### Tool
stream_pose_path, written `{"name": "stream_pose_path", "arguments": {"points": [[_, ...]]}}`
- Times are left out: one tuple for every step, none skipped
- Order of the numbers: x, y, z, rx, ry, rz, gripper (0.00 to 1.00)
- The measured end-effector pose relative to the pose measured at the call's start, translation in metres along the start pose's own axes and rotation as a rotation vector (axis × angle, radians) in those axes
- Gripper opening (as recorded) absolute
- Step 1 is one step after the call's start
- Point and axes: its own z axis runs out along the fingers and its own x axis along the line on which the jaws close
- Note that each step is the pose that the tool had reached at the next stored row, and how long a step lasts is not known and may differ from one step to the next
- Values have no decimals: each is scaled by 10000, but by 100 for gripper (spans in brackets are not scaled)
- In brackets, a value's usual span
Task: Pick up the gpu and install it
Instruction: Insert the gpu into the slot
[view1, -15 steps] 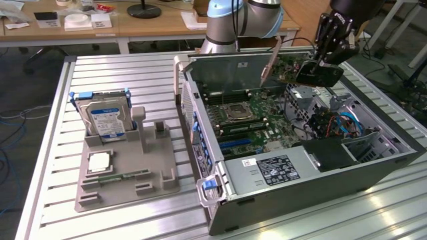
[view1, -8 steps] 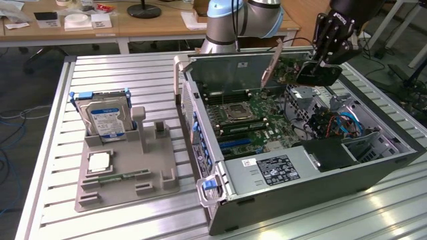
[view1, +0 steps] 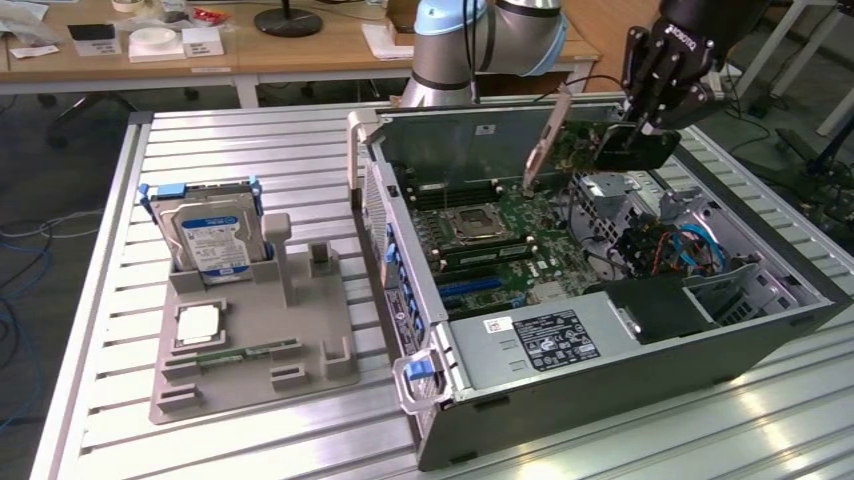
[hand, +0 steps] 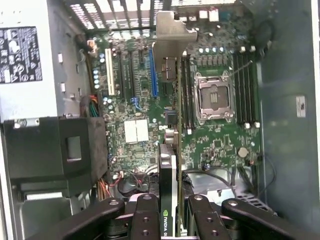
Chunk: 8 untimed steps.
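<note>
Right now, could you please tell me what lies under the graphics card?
The green motherboard inside the open case, its blue slot alongside. The strip directly beneath the card is covered.

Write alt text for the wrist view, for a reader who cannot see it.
The gripper holds the gpu on edge above the green motherboard inside an open computer case, its metal bracket toward the vented wall. A blue slot and the processor socket lie to either side of it.

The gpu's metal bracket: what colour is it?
The gpu has a pale silver-grey bracket; the wrist view shows it best.
</note>
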Motion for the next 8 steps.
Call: {"name": "stream_pose_path", "arguments": {"points": [[0, 0, 0, -6, 3, -128, 27], [0, 0, 0, -11, 8, -250, 27], [0, 0, 0, -17, 11, -366, 27], [0, 0, 0, -22, 14, -477, 27], [0, 0, 1, -24, 15, -538, 27], [-1, 0, 0, -26, 17, -565, 27], [-1, 0, 0, -27, 18, -579, 27], [-2, 0, 1, -27, 18, -591, 27]]}}
